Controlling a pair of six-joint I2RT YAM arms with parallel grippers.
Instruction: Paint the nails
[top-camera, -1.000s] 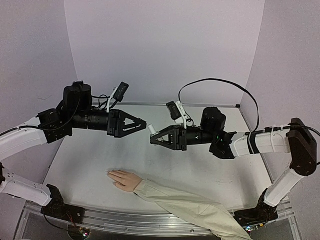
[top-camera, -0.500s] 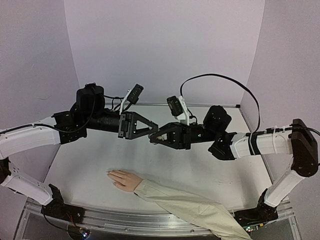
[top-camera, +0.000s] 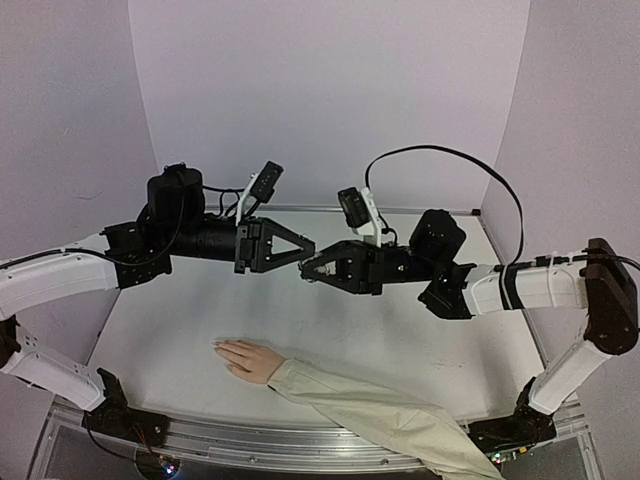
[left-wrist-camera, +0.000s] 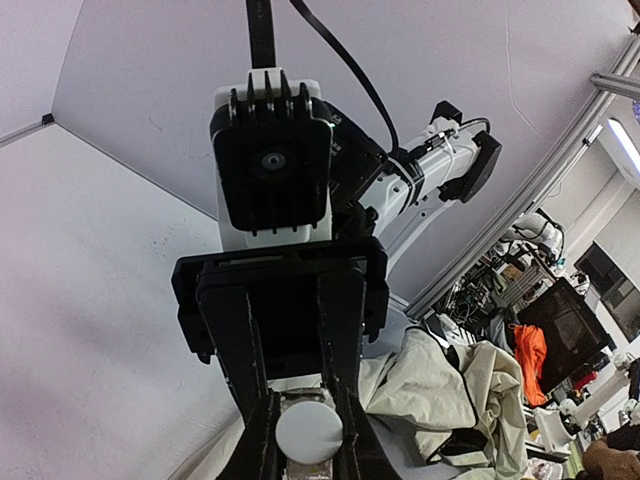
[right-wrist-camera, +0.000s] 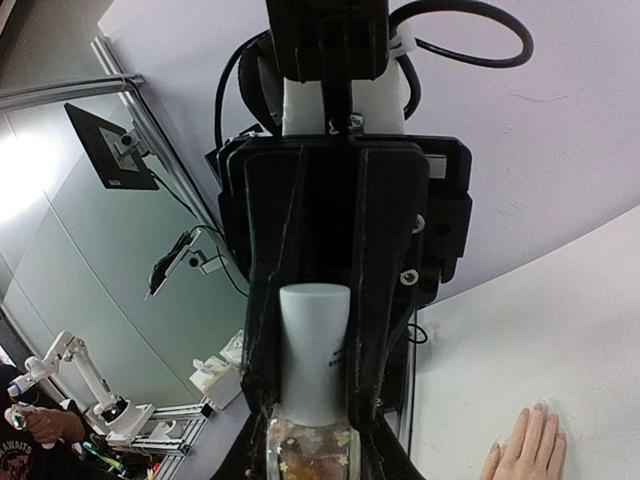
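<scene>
White plastic is what sits between both sets of fingers: the white cap (right-wrist-camera: 313, 345) of a small clear bottle (right-wrist-camera: 300, 438), held up in the air between the two arms. My left gripper (left-wrist-camera: 309, 432) is clenched on that cap. On the left wrist camera I see it end-on as a pale disc pinched between the two black fingers (left-wrist-camera: 257, 445). My right gripper (right-wrist-camera: 307, 452) is clamped round the glass body of the bottle, with the cap pointing away from it towards the left arm. On the right wrist camera I can make out pale flecks inside the glass.

From the overhead camera the two grippers meet tip to tip, well above the white table (top-camera: 200, 310) and roughly over its middle. Both forearms reach inwards from the sides. A black cable (top-camera: 440, 155) loops up over the right arm.

The mannequin hand (top-camera: 250, 358) lies flat on the table near the front edge, palm down, fingers pointing left. It is well apart from both grippers and lies below them. The nails (top-camera: 220, 347) are at its fingertips, but I can barely tell them from the skin, so I cannot say whether any paint is on them. A beige sleeve (top-camera: 380, 415) trails from the wrist towards the front right. The right wrist camera catches the fingertips in its lower right corner.
</scene>
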